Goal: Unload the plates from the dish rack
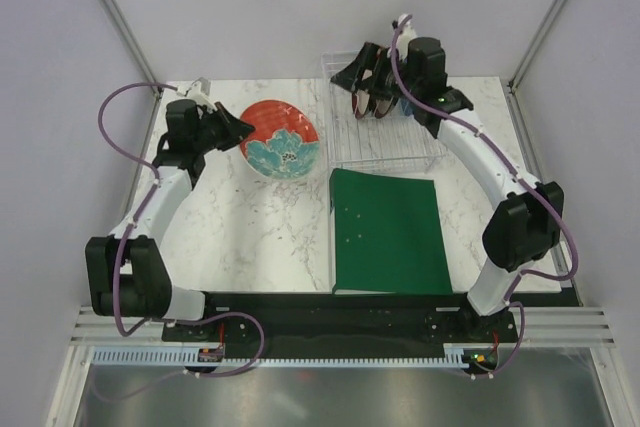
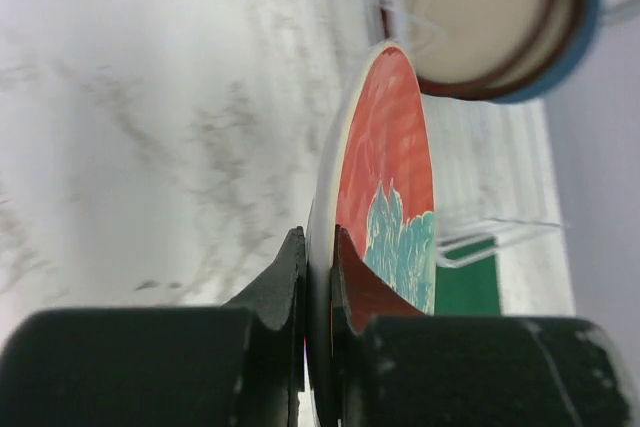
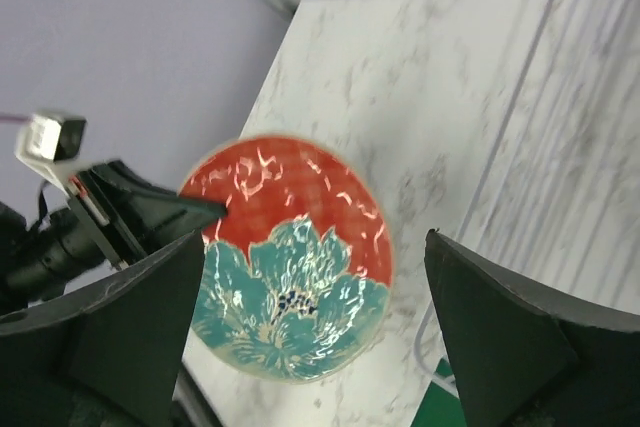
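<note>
Two fingers of the left gripper (image 2: pixel 318 252) pinch the rim of the red plate (image 1: pixel 280 139) with its teal flower, clenched on it just left of the dish rack (image 1: pixel 390 142), over the marble table (image 1: pixel 250 237). The right gripper (image 1: pixel 358 72) hangs above the rack's far left end, jaws spread wide and holding nothing. Inside the rack stand two cream-centred plates (image 2: pixel 480 7) and the light blue plate (image 2: pixel 588 17) — upright, close together. A green folder (image 1: pixel 388 232) lies just at the rack's near side.
</note>
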`<state>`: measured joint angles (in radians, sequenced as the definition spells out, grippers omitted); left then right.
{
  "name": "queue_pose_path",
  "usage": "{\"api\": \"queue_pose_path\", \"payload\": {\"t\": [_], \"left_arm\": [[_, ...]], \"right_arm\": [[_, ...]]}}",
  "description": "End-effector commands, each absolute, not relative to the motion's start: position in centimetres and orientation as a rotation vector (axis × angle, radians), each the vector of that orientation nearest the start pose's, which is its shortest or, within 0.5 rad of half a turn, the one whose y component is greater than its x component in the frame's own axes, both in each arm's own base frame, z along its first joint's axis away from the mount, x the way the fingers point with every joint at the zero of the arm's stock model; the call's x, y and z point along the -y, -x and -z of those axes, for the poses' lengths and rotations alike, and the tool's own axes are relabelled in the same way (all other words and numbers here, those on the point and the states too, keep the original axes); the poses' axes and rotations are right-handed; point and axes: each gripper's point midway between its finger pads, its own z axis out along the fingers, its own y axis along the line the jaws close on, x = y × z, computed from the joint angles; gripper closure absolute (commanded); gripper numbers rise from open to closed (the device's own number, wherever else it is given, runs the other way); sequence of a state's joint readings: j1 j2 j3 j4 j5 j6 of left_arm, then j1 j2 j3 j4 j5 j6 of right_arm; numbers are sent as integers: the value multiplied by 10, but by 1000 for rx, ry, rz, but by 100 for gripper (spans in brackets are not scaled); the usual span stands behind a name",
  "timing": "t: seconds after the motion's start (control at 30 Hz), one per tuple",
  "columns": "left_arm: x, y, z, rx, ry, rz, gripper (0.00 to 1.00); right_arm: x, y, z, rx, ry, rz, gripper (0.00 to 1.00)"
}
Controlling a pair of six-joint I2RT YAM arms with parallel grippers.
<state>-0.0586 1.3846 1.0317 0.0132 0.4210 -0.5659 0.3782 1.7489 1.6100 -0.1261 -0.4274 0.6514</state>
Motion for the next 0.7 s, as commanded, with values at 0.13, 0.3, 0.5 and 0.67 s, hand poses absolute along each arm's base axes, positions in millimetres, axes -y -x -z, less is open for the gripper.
{"api": "queue_pose_path", "payload": {"t": [0.13,0.3,0.5,0.67], "left_arm": [[20,-451,-227,-1944,368,514,98],[-12,-468,-195,-1970,454,481,98],[-42,-499,-163,-1991,517,476,98],[-47,-521,-137,-2026,533,501,98]], "right_arm": [[-196,-517,-365,-1865,41,-523,2],[-189,-539,-360,-1877,45,-452,2],[-171,-577,-310,-1991,2,-286,2],[-163,-587,-278,-2041,8,-183,2]]}}
